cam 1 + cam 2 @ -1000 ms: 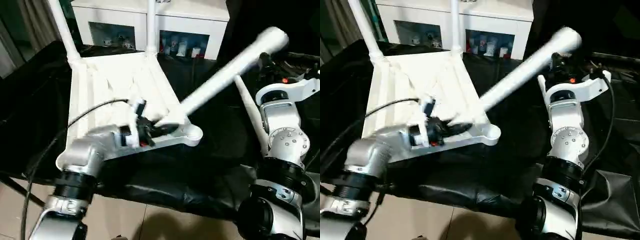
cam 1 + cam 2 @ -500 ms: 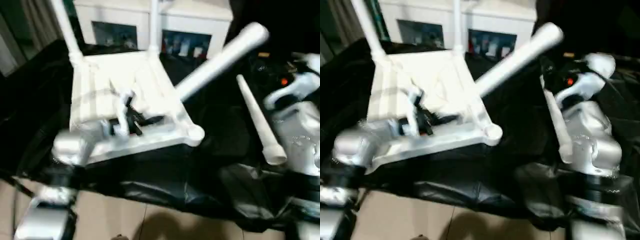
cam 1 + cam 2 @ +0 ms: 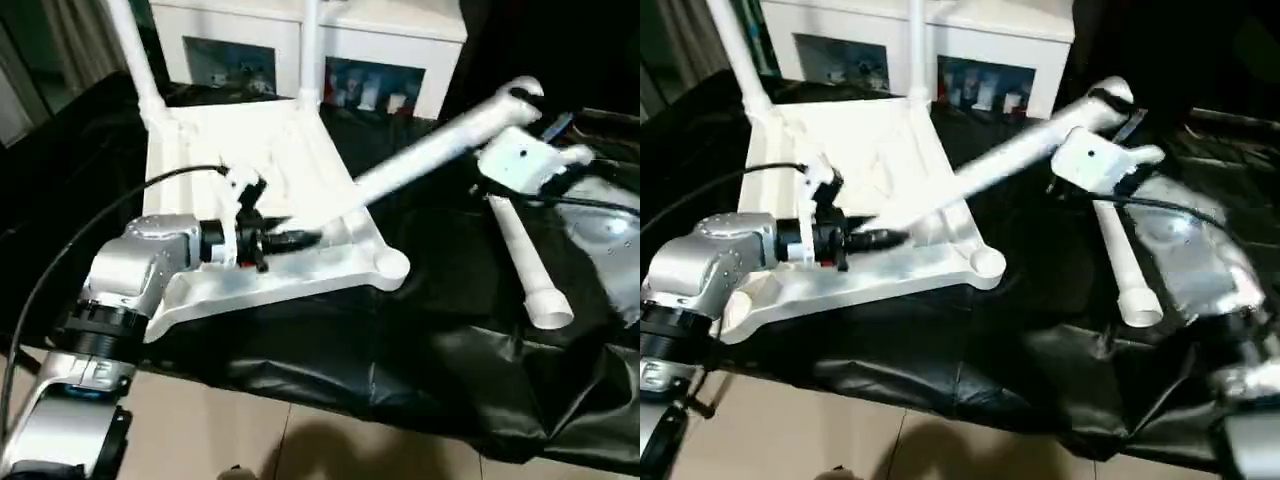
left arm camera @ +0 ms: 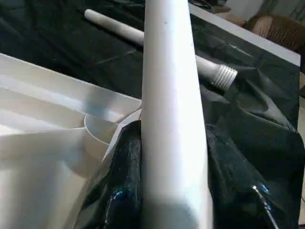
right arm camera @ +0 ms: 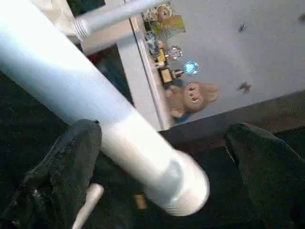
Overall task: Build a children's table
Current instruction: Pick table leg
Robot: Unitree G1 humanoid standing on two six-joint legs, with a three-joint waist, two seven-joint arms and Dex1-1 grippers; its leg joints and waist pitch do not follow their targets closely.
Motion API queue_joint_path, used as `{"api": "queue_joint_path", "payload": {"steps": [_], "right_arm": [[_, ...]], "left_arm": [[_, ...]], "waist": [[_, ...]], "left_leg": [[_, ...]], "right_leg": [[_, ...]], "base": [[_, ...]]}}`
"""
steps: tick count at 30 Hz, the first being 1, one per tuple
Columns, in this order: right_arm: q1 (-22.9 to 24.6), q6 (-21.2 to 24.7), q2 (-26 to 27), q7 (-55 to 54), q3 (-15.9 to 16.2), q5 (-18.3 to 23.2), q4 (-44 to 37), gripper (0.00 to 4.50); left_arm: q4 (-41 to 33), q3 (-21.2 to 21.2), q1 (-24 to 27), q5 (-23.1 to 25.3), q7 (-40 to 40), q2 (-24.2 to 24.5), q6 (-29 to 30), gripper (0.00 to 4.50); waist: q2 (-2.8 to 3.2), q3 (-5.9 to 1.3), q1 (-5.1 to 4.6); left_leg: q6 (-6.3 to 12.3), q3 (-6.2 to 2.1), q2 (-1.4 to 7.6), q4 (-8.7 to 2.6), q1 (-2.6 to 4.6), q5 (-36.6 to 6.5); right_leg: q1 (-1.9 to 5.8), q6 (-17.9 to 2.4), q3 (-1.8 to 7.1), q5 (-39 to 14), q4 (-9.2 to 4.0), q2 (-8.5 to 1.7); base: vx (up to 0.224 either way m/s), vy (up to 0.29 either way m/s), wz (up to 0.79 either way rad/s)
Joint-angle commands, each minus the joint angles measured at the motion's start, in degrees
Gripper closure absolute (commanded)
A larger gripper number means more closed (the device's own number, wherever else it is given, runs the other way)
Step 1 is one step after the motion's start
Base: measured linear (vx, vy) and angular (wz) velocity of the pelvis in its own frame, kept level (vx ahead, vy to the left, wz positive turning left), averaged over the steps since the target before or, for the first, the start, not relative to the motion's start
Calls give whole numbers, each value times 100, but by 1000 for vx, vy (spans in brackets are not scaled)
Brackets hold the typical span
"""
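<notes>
Tabletop of children's table (image 3: 200,170), white plastic, laid ribbed side up on black-covered work table (image 3: 420,340), toward robot's left. Counted four white tapered tube legs in all. Two stood upright in far corner sockets: far-left leg (image 3: 135,60) and far-right leg (image 3: 310,50), both cut off by upper frame edge. Third, tilted leg (image 3: 430,155), slanted from ribbed underside up toward robot's right, wide end highest. Fourth, loose leg (image 3: 520,250), lay flat on black cover to right of tabletop, apart from it, threaded end showing in left wrist view. One empty round socket (image 3: 390,267) visible at near right corner. Two grippers counted. Left gripper (image 3: 295,238) clenched around low end of tilted leg, one black finger (image 4: 126,171) pressed on each side. Right gripper (image 5: 162,128) released, fingers spread wide either side of tilted leg's high end, gap visible on one side; contact on other side unclear. One white cabinet (image 3: 400,40) with glass doors behind work table.
</notes>
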Motion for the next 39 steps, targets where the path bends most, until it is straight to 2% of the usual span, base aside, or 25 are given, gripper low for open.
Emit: {"api": "queue_joint_path", "payload": {"steps": [1, 5, 6, 10, 14, 15, 16, 17, 23, 26, 34, 36, 37, 38, 39], "right_arm": [[-119, -185, -88, -97, 145, -264, 276, 0], [-185, -312, -95, -163, 207, -380, 452, 0], [-175, -419, -147, -24, 322, -450, 593, 0], [-275, -809, -240, 57, 673, -811, 1230, 0], [-458, -1055, -183, -188, 798, -1114, 1836, 0], [-494, -1089, -152, -196, 795, -1116, 1949, 0], [-520, -1119, -131, -191, 793, -1105, 2021, 17], [-540, -1145, -84, -165, 760, -1041, 2090, 27], [-544, -1252, -15, -27, 704, -878, 2198, 77], [-521, -1346, -3, 30, 668, -851, 2266, 105], [-422, -1548, -16, 120, 604, -767, 2365, 166], [-403, -1628, 43, 229, 537, -595, 2449, 191], [-372, -1600, 114, 276, 475, -477, 2501, 191], [-346, -1564, 183, 300, 411, -378, 2567, 196], [-331, -1541, 225, 312, 371, -317, 2613, 203]], "left_arm": [[-328, -118, -37, -82, -348, 77, 9, 311], [-429, -180, 12, -102, -499, 139, -6, 311], [-467, -149, 7, -148, -523, 143, 31, 311], [-458, -92, -43, -190, -559, 146, 43, 311], [-576, -149, -31, -217, -709, 262, 87, 311], [-618, -157, -26, -231, -750, 303, 106, 311], [-645, -151, -21, -230, -779, 322, 121, 311], [-659, -135, -30, -209, -817, 360, 122, 311], [-461, -57, -146, -137, -759, 404, 2, 311], [-313, 30, -220, -113, -697, 394, -92, 311], [-62, 130, -371, -37, -694, 462, -329, 311], [79, 237, -495, -61, -523, 442, -278, 255], [137, 367, -557, -98, -405, 414, -361, 255], [215, 513, -624, -155, -273, 389, -415, 241], [261, 609, -665, -187, -184, 372, -468, 238]], "waist": [[-58, -452, 7], [-72, -453, -15], [-111, -452, -12], [-107, -438, -21], [-121, -438, -9], [-96, -445, -9], [-105, -440, -12], [-78, -444, -10], [-79, -450, -17], [-46, -452, -26], [-58, -458, -24], [-85, -458, -23], [-73, -458, -20], [-116, -455, -18], [-97, -456, -12]], "left_leg": [[572, 49, 70, -267, -45, 513], [679, 54, 78, -255, -44, 537], [686, 55, 80, -259, -47, 522], [709, 63, 92, -251, -52, 490], [715, 64, 82, -239, -55, 489], [706, 62, 84, -234, -50, 483], [707, 61, 84, -236, -58, 471], [703, 57, 85, -232, -57, 455], [726, 64, 92, -225, -48, 415], [691, 60, 92, -223, -48, 385], [669, 56, 96, -225, -47, 321], [690, 67, 88, -221, -54, 309], [694, 68, 88, -219, -51, 287], [712, 70, 83, -218, -66, 289], [697, 63, 80, -215, -72, 283]], "right_leg": [[474, -1348, 344, 985, -267, -307], [465, -1440, 338, 988, -250, -300], [480, -1449, 335, 923, -249, -308], [454, -1530, 331, 870, -246, -310], [455, -1513, 335, 797, -243, -309], [449, -1533, 333, 845, -237, -310], [456, -1529, 332, 852, -236, -306], [456, -1541, 332, 878, -228, -309], [452, -1593, 333, 959, -224, -302], [456, -1620, 334, 986, -225, -295], [465, -1635, 332, 972, -226, -301], [465, -1639, 333, 970, -221, -299], [459, -1646, 333, 944, -226, -302], [475, -1644, 334, 940, -227, -305], [477, -1639, 328, 910, -232, -308]], "base": [[0, 0, 0], [0, 0, 0], [0, 0, 0], [0, 0, 0], [0, 0, 0], [0, 0, 0], [0, 0, 0], [0, 0, 0], [0, 0, 0], [0, 0, 0], [0, 0, 0], [0, 0, 0], [0, 0, 0], [0, 0, 0], [0, 0, 0]]}}
